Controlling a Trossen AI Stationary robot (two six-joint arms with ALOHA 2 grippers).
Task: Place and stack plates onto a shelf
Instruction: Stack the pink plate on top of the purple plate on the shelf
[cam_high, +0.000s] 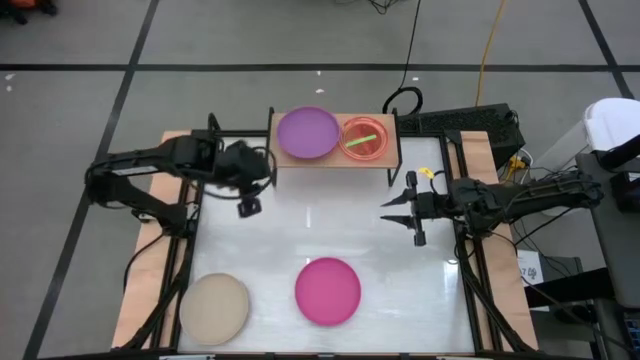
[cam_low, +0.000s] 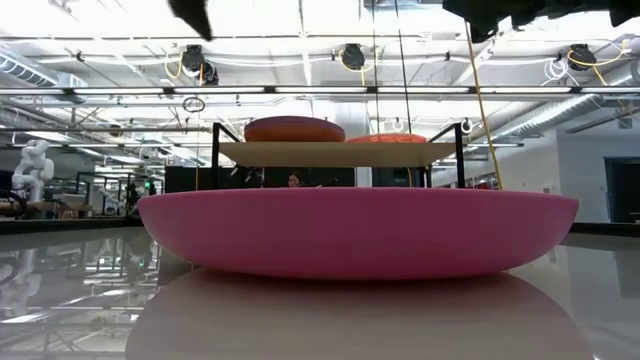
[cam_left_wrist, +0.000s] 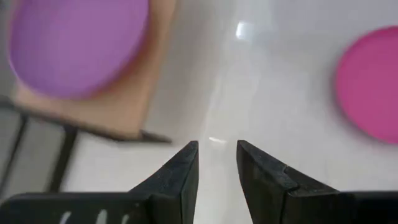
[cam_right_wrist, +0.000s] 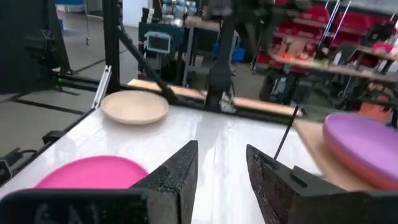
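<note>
The light-wood shelf (cam_high: 390, 158) stands at the table's far edge. On it a purple plate (cam_high: 308, 133) lies flat with a reddish rim under it (cam_right_wrist: 367, 175). Beside it sits a smaller orange-pink stack (cam_high: 365, 139) with green showing through. The magenta plate (cam_high: 328, 290) and the beige plate (cam_high: 214, 307) lie flat near the table's near edge. My left gripper (cam_high: 248, 207) hovers open just in front of the shelf's left end, holding nothing (cam_left_wrist: 216, 146). My right gripper (cam_high: 385, 212) hovers open in front of the shelf's right end, also holding nothing (cam_right_wrist: 222, 146).
The white table top (cam_high: 300, 230) shows bare between the shelf and the two near plates. Black frame rails (cam_high: 190, 240) run along the left and right sides. In the low view the magenta plate (cam_low: 360, 230) fills the foreground, with the shelf (cam_low: 335, 152) behind it.
</note>
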